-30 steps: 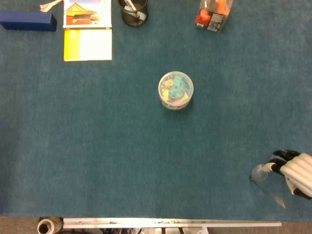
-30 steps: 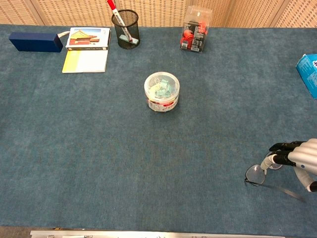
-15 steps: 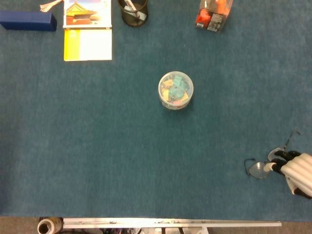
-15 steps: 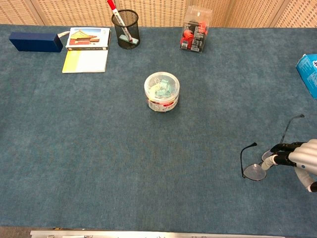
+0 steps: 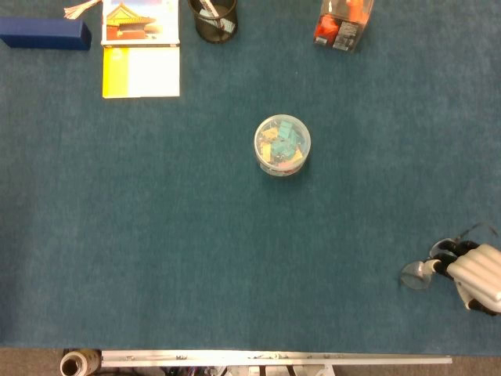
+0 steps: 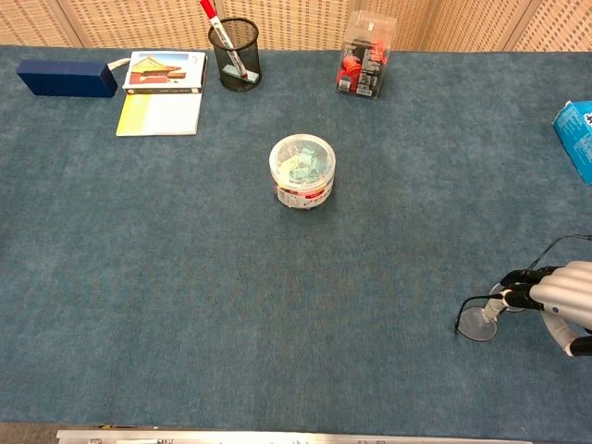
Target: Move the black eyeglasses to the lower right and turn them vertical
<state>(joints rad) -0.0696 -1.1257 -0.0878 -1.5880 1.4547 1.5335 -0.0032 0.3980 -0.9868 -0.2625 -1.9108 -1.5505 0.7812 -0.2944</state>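
Now the black eyeglasses (image 6: 490,313) are pinched by the right hand (image 6: 564,301), with one lens just left of its fingertips. Their long axis is not yet seen as vertical. No left hand is seen.

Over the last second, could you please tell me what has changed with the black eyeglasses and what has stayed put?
The right hand has kept its grip on the thin black-framed eyeglasses at the table's lower right and turned them: the temple arms, which pointed toward the near edge a second ago, now point away. The left hand is out of view. The clear round tub of coloured clips, black mesh pen cup and yellow booklet stayed put.
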